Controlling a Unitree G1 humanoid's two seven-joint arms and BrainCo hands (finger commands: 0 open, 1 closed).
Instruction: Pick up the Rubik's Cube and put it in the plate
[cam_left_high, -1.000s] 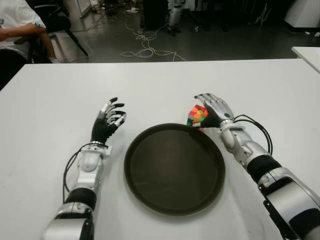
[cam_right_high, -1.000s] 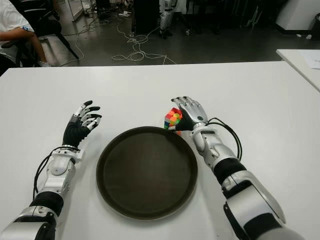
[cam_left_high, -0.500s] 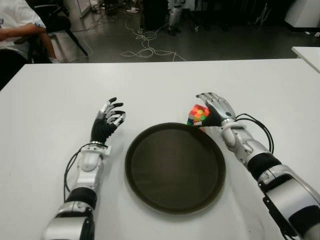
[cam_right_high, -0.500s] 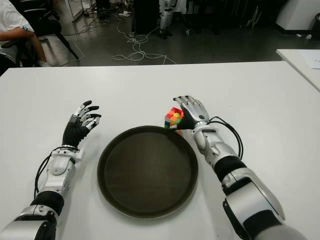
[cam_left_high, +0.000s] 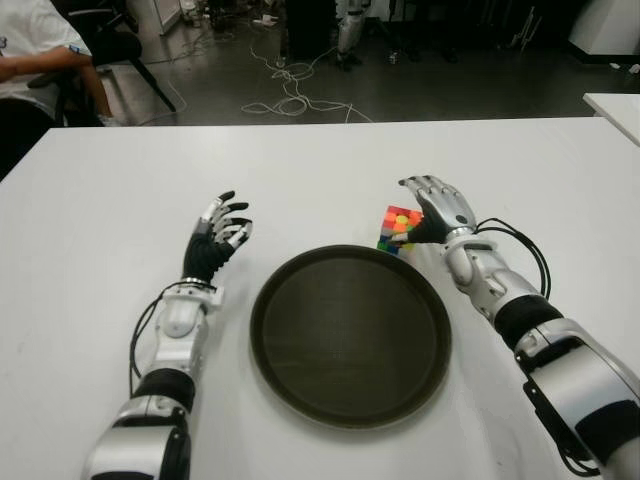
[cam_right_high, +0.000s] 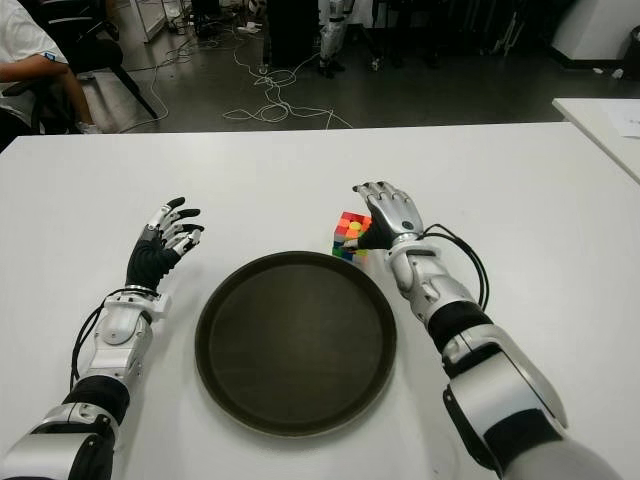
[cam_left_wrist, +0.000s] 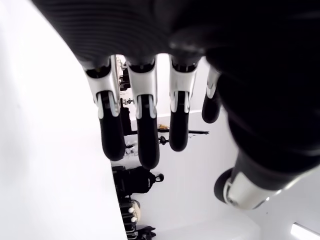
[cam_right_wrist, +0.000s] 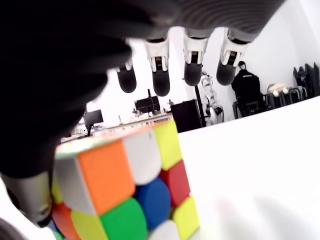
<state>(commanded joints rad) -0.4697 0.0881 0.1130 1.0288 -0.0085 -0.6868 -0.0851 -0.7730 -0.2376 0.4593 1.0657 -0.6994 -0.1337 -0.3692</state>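
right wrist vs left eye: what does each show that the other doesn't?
Right wrist only: the Rubik's Cube close up beneath the right hand, whose four fingers stretch out above it without closing; whether the thumb touches it is unclear. A person in dark clothes sits far off.

Left eye only: the round dark plate, empty, with the cube just beyond its far right rim on the white table; the left hand showing left of the plate, holding nothing; cables on the floor.

Both: cube, right hand, table.

Rubik's Cube (cam_left_high: 400, 228) on table (cam_left_high: 100, 200) behind plate's (cam_left_high: 268, 345) far right rim
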